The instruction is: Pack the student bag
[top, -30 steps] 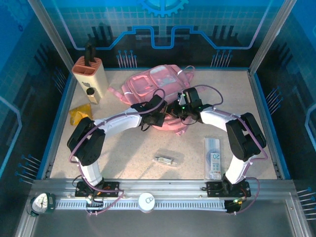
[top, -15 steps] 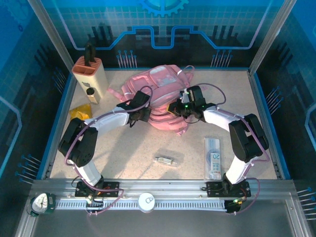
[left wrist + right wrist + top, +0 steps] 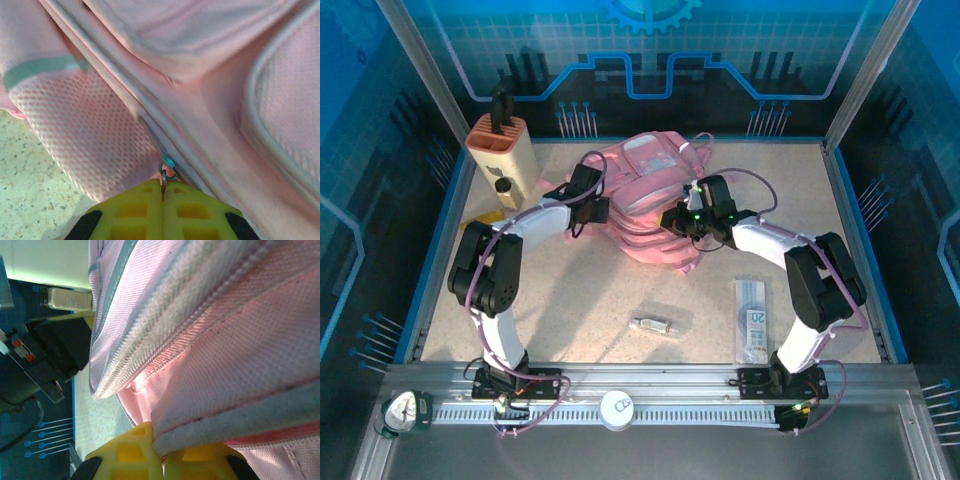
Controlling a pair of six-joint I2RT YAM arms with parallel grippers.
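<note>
Working at the student bag (image 3: 645, 170), a soft pink heap slumped near the middle of the far edge of the table (image 3: 570, 290), front panel facing up. Pinching the bag's small metal zip pull (image 3: 168, 169) in the left gripper (image 3: 162, 189), yellow fingers pressed fully together on it, at the bag's left side just beside a mesh pocket (image 3: 90, 135). Clamping a folded fabric edge of the bag in the right gripper (image 3: 161, 456), fingers likewise closed tight, at the bag's right side below a line of zip teeth (image 3: 165, 340). Finding the zip shut along the seam in the left wrist view, and not being able to tell what, if anything, is lying inside the bag. Leaving a beige holder (image 3: 505, 160) standing in the far left corner, with a black item (image 3: 502, 103) sticking upright out of its top. Leaving a yellow packet (image 3: 490, 215) near the left edge, partly hidden under the left arm. Leaving a small clear packet (image 3: 653, 324) lying toward the middle of the near edge and a long clear packet (image 3: 752, 320) to its right, both well apart from the bag.
</note>
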